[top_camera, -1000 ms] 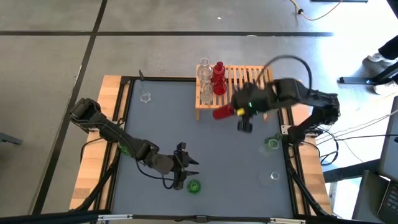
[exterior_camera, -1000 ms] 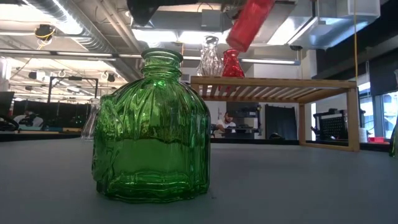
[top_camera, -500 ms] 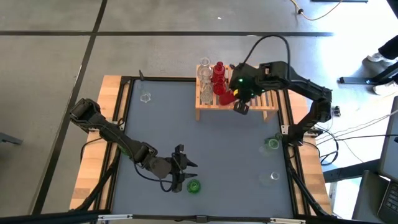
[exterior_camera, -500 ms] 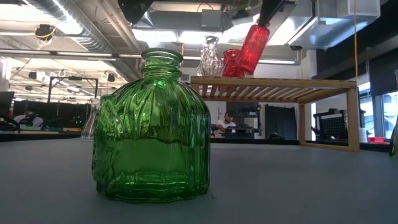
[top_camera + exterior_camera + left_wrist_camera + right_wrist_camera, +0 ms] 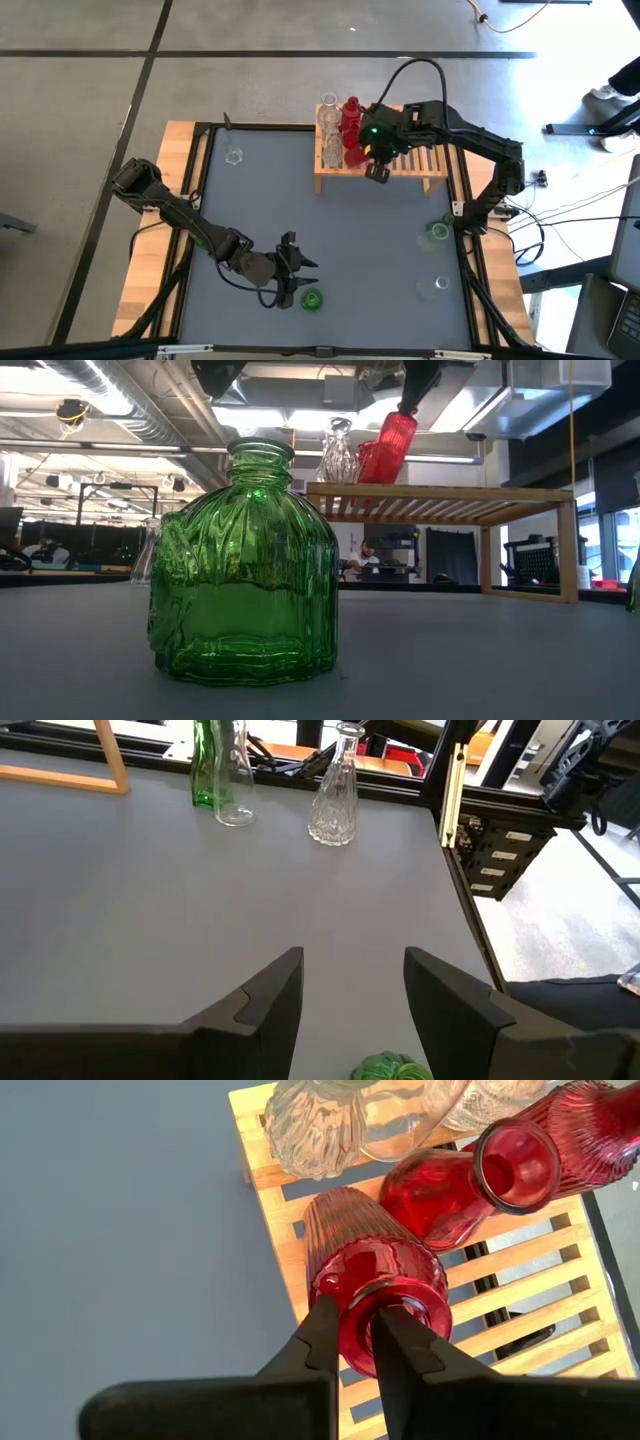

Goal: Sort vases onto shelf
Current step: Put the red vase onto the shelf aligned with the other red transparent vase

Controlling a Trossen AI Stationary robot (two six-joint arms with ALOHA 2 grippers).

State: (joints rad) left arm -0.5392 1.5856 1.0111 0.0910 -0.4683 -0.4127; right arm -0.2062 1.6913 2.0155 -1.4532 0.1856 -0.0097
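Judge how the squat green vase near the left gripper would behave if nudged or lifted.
The squat green vase is wide-based and low, so probably slides rather than tips. It looks like thick ribbed glass: likely heavy, rigid, breakable. The left gripper, open, hovers beside it.

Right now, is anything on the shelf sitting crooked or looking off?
Yes: the red vase in the right claw leans over the shelf, tilted against another red vase, gripped at its rim. The others stand upright.

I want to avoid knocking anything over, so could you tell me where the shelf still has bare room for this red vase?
The shelf's slats toward the right arm's side are bare. Its other end is crowded with clear vases and red vases, beside the red vase in the right gripper.
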